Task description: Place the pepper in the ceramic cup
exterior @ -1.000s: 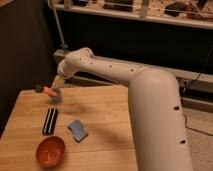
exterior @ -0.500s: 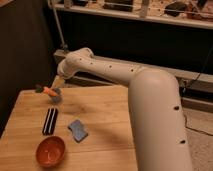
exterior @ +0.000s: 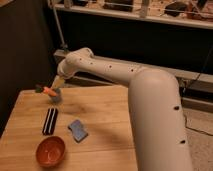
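Note:
The pepper (exterior: 47, 90), slender and orange with a dark stem end pointing left, lies tilted at the rim of the small pale ceramic cup (exterior: 55, 97) at the far left of the wooden table (exterior: 105, 115). Its right end is at the cup's mouth and its stem end sticks out to the left. My gripper (exterior: 58, 83) is well above the cup at the end of the white arm (exterior: 110, 70), clear of the pepper's right end.
A black bar (exterior: 50, 121) lies in front of the cup. A flat blue sponge-like block (exterior: 78, 130) sits to its right. A round orange bowl (exterior: 50, 151) is near the front left edge. Dark shelving stands behind the table.

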